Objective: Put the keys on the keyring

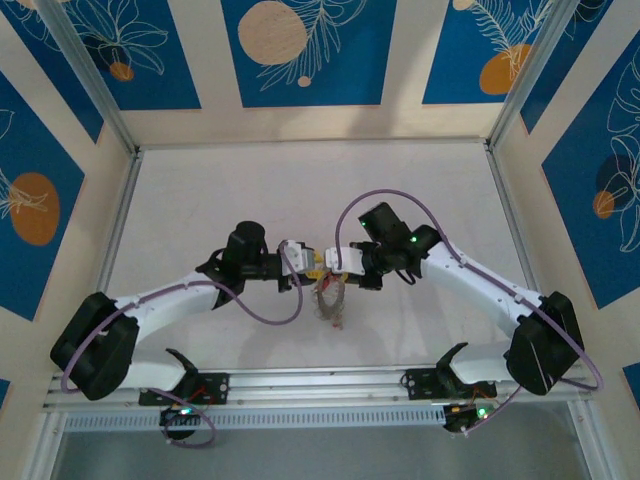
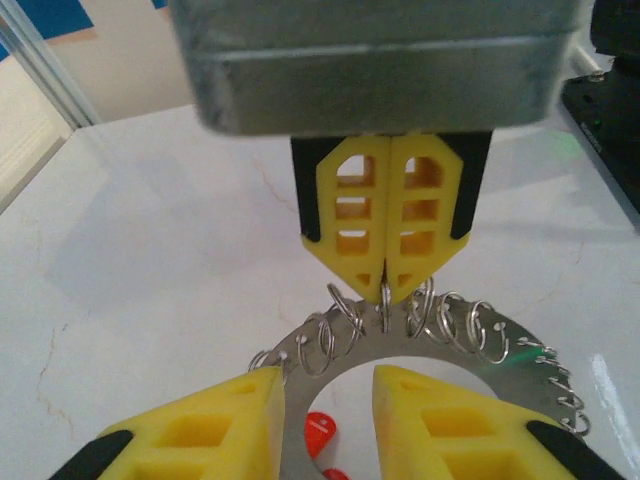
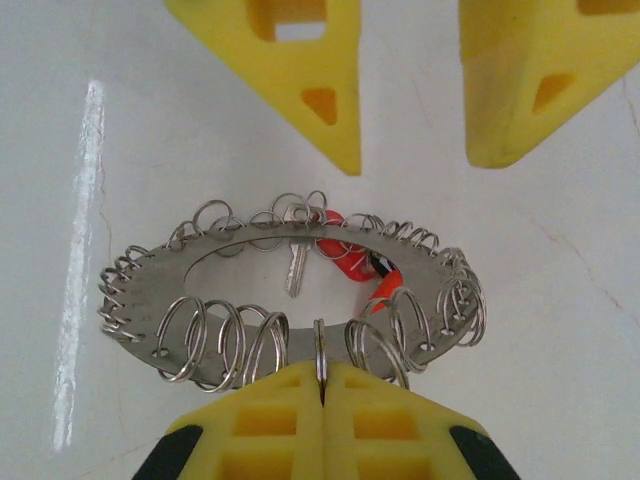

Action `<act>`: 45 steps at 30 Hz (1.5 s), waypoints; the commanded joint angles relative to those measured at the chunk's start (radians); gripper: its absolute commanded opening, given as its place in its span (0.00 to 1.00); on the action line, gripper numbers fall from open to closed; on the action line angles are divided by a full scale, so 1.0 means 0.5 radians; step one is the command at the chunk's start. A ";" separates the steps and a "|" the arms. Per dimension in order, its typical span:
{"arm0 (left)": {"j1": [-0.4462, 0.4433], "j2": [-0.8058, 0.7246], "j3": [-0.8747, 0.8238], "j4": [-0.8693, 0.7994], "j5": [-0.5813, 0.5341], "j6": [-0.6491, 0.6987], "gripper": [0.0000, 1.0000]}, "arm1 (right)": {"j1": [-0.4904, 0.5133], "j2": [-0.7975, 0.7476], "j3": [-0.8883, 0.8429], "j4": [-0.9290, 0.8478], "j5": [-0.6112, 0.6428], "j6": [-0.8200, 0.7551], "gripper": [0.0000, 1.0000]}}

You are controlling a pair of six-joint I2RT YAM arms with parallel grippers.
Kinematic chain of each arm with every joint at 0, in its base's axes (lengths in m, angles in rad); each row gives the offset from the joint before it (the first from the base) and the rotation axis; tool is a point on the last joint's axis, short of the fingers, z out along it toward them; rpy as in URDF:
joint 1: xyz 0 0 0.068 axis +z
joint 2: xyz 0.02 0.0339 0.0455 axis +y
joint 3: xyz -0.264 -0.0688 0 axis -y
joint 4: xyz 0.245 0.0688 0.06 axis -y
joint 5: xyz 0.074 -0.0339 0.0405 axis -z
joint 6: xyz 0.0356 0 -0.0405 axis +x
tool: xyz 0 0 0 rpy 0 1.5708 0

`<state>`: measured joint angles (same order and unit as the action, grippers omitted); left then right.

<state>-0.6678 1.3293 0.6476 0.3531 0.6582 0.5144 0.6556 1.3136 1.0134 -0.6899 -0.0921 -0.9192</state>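
Evidently mid-threading: the right gripper [image 3: 322, 368] is clamping the keyring [image 3: 145, 290] at its rim, keys [image 3: 345, 262] are dangling in its hole, and the left gripper [image 3: 410, 158], fingers apart opposite, is likely needing to pinch one.

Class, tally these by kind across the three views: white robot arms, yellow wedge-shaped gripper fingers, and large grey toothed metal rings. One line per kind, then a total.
White robot arms: 2
Yellow wedge-shaped gripper fingers: 4
Large grey toothed metal ring: 1
Total: 7
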 commanded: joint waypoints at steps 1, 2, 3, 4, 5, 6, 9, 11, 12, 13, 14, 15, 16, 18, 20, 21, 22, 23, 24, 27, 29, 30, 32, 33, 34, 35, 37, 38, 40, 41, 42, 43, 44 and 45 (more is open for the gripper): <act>-0.010 0.027 0.022 0.027 0.161 -0.002 0.25 | 0.019 0.023 0.103 -0.053 -0.012 -0.040 0.00; -0.024 0.026 0.016 0.027 0.168 0.000 0.25 | 0.020 0.027 0.113 -0.044 -0.016 -0.031 0.00; -0.036 0.029 0.009 0.030 0.170 0.004 0.26 | 0.019 0.029 0.118 -0.031 -0.022 -0.023 0.00; -0.044 0.032 0.001 0.038 0.171 0.005 0.26 | 0.020 0.027 0.120 -0.021 -0.027 -0.018 0.00; -0.051 0.039 -0.016 0.052 0.171 0.002 0.26 | 0.020 0.027 0.121 -0.011 -0.029 -0.012 0.00; -0.054 0.044 -0.026 0.070 0.171 -0.006 0.26 | 0.020 0.027 0.124 -0.002 -0.025 -0.003 0.00; -0.057 0.057 -0.053 0.121 0.166 -0.046 0.26 | 0.026 0.030 0.141 -0.005 -0.022 0.006 0.00; -0.066 0.068 -0.050 0.128 0.162 -0.064 0.26 | 0.036 0.033 0.148 -0.007 -0.010 0.007 0.00; -0.074 0.075 -0.044 0.129 0.161 -0.068 0.27 | 0.041 0.035 0.151 -0.015 -0.001 0.007 0.00; -0.086 0.081 -0.036 0.126 0.156 -0.072 0.27 | 0.053 0.041 0.157 -0.019 0.021 0.001 0.00; -0.102 0.086 -0.031 0.125 0.153 -0.074 0.28 | 0.059 0.048 0.163 -0.025 0.038 -0.002 0.00; -0.114 0.092 -0.028 0.125 0.153 -0.075 0.29 | 0.068 0.055 0.171 -0.032 0.054 -0.008 0.00; -0.130 0.101 -0.028 0.129 0.148 -0.080 0.29 | 0.075 0.060 0.180 -0.037 0.072 -0.011 0.00; -0.161 0.117 -0.023 0.132 0.127 -0.089 0.30 | 0.084 0.071 0.200 -0.045 0.082 -0.009 0.00; -0.185 0.129 -0.028 0.148 0.089 -0.099 0.30 | 0.086 0.070 0.204 -0.030 0.078 0.002 0.00; -0.191 0.136 -0.028 0.162 0.065 -0.112 0.30 | 0.085 0.070 0.207 -0.022 0.066 0.005 0.00; -0.190 0.139 -0.037 0.188 0.027 -0.132 0.30 | 0.088 0.067 0.208 -0.019 0.059 0.007 0.00; -0.192 0.137 -0.053 0.217 -0.006 -0.139 0.30 | 0.090 0.071 0.210 -0.016 0.047 0.007 0.00; -0.192 0.128 -0.066 0.236 -0.034 -0.135 0.30 | 0.091 0.071 0.207 -0.009 0.040 0.004 0.00; -0.191 0.109 -0.074 0.230 -0.072 -0.122 0.30 | 0.094 0.060 0.187 0.010 0.002 -0.002 0.00; -0.190 0.109 -0.075 0.238 -0.066 -0.126 0.30 | 0.097 0.044 0.167 0.044 -0.052 -0.002 0.00; -0.189 0.112 -0.077 0.253 -0.065 -0.134 0.29 | 0.094 0.031 0.146 0.073 -0.083 -0.002 0.00; -0.183 0.109 -0.107 0.319 -0.065 -0.155 0.29 | 0.087 -0.010 0.083 0.174 -0.121 0.014 0.00; -0.168 0.098 -0.135 0.371 -0.057 -0.173 0.28 | 0.074 -0.031 0.048 0.218 -0.138 0.031 0.00; -0.150 0.084 -0.165 0.421 -0.046 -0.187 0.28 | 0.054 -0.043 0.027 0.248 -0.159 0.044 0.00; -0.120 0.063 -0.201 0.461 -0.029 -0.198 0.28 | 0.035 -0.063 -0.001 0.277 -0.181 0.058 0.00; -0.076 0.016 -0.230 0.430 0.003 -0.181 0.28 | 0.007 -0.095 -0.058 0.327 -0.213 0.064 0.00; -0.059 -0.008 -0.236 0.399 0.020 -0.162 0.28 | -0.003 -0.115 -0.086 0.352 -0.230 0.064 0.00; -0.036 -0.026 -0.258 0.418 0.034 -0.167 0.27 | -0.016 -0.143 -0.124 0.388 -0.269 0.075 0.00; -0.028 -0.021 -0.267 0.459 0.034 -0.191 0.26 | -0.023 -0.161 -0.140 0.405 -0.290 0.083 0.00; -0.018 -0.011 -0.270 0.493 0.036 -0.217 0.25 | -0.025 -0.166 -0.153 0.415 -0.307 0.083 0.00; -0.014 0.003 -0.273 0.531 0.034 -0.240 0.23 | -0.026 -0.171 -0.161 0.422 -0.318 0.078 0.00; -0.011 0.018 -0.271 0.560 0.036 -0.254 0.20 | -0.026 -0.171 -0.164 0.425 -0.329 0.069 0.00; -0.007 0.026 -0.268 0.579 0.040 -0.260 0.19 | -0.026 -0.173 -0.167 0.428 -0.338 0.066 0.00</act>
<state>-0.6830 1.3411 0.5240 0.5621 0.6472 0.4168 0.6472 1.2541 0.9390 -0.5255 -0.1848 -0.8982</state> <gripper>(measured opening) 0.200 0.065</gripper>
